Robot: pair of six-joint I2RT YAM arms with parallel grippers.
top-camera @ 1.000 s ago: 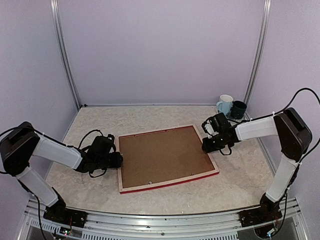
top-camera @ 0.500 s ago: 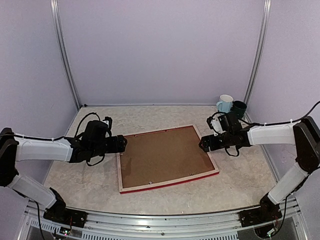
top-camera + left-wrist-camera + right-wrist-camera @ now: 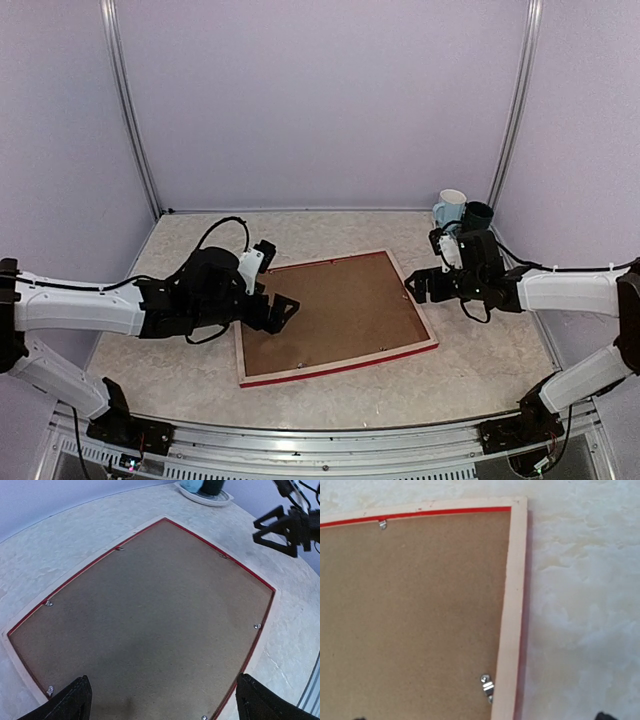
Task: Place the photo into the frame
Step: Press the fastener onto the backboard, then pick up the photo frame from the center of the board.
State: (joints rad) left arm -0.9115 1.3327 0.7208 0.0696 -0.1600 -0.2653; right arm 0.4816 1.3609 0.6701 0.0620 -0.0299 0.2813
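The frame [image 3: 431, 336] lies face down in the middle of the table, its pale wood rim and red edge around a brown backing board [image 3: 330, 310] held by small metal clips [image 3: 487, 686]. The photo is hidden. My left gripper [image 3: 280, 308] is open over the frame's left edge; in the left wrist view its fingers [image 3: 75, 702] stand wide apart above the board [image 3: 150, 610]. At the frame's right edge my right gripper [image 3: 418, 288] is open and holds nothing. The right wrist view looks down on the rim [image 3: 512, 605] at the frame's corner.
A pale blue mug [image 3: 449, 209] and a dark green mug [image 3: 477, 218] stand on a plate at the back right, just behind the right arm. Metal posts and lilac walls enclose the marbled table [image 3: 190, 250].
Both grippers have opened wide. The left arm has reached right and forward, so its gripper is over the frame's left edge. The right gripper has risen beside the right edge.
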